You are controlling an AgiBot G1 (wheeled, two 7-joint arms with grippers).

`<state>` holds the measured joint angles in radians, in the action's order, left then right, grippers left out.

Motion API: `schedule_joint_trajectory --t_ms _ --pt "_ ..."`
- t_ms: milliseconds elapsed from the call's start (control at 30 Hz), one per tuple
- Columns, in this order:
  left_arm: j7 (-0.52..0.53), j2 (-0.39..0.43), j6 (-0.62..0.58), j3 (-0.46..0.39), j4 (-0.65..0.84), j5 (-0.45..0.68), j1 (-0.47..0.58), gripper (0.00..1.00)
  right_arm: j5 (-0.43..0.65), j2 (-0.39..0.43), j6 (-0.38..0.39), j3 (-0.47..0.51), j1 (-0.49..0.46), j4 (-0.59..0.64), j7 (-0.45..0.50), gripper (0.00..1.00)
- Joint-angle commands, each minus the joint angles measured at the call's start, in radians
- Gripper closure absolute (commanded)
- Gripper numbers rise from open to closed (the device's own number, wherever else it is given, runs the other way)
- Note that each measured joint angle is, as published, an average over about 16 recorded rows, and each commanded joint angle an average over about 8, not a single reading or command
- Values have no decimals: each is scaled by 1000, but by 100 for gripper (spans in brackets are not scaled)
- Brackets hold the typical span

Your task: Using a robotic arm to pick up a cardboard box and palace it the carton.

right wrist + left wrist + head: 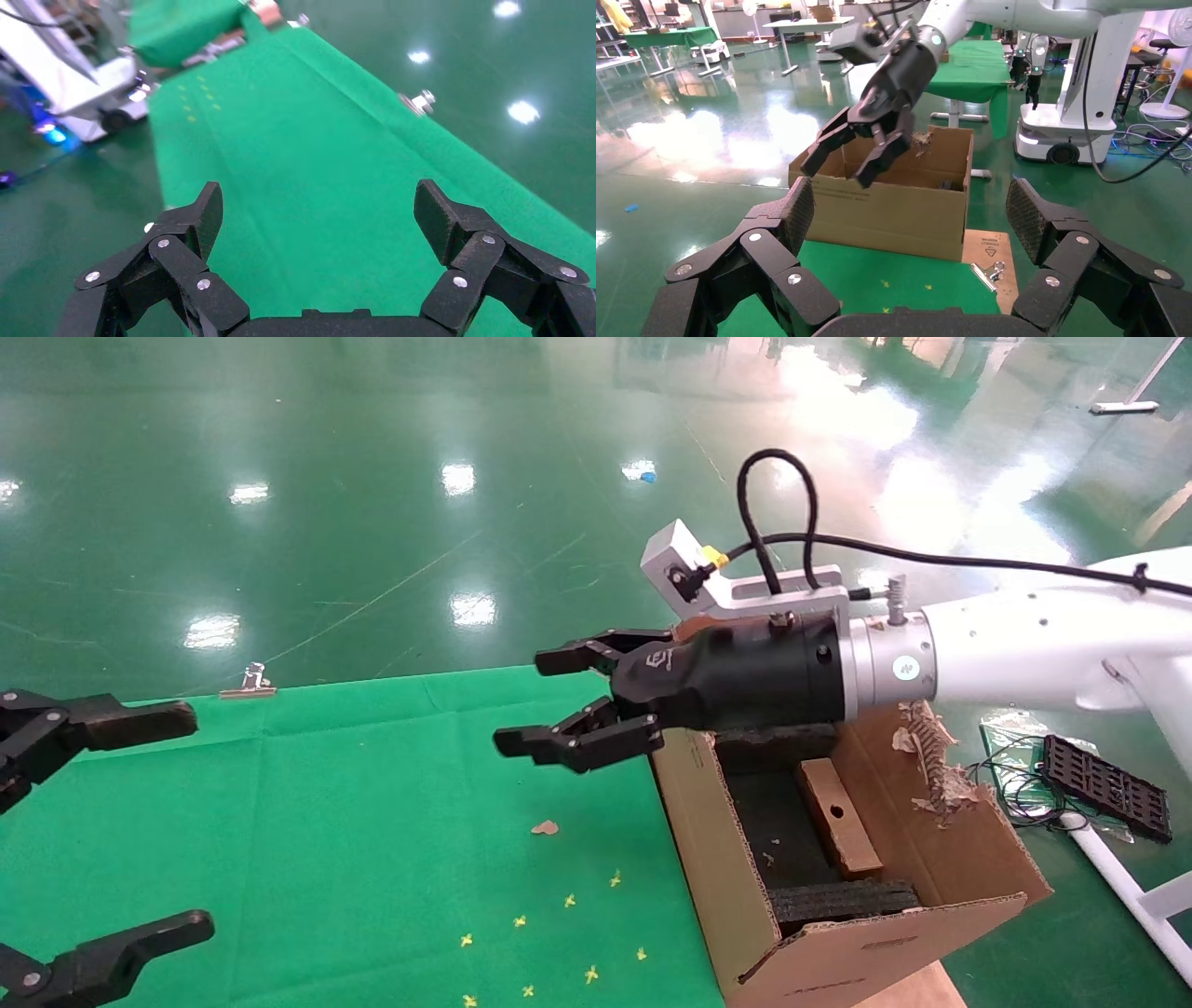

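Status: cardboard box sat inside carton at right, looked done | right gripper hung spread and empty above carton's left wall | left gripper parked far left, spread too

- Head camera looks down over the green table and carton.
- Left wrist camera faces that carton too.
- Right wrist camera skims the table close.
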<state>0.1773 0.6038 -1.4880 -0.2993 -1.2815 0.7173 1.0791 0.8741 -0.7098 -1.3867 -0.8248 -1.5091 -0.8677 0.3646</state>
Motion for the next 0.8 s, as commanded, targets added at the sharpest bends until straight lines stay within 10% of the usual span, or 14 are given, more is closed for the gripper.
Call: schedule_joint_trajectory --t_ms 33,800 --pt "0 0 0 0 0 0 0 0 -13 9 -10 51 41 -39 -17 0" --pt "-1 -1 1 -1 0 -1 0 0 -151 104 -115 576 459 -439 -183 0"
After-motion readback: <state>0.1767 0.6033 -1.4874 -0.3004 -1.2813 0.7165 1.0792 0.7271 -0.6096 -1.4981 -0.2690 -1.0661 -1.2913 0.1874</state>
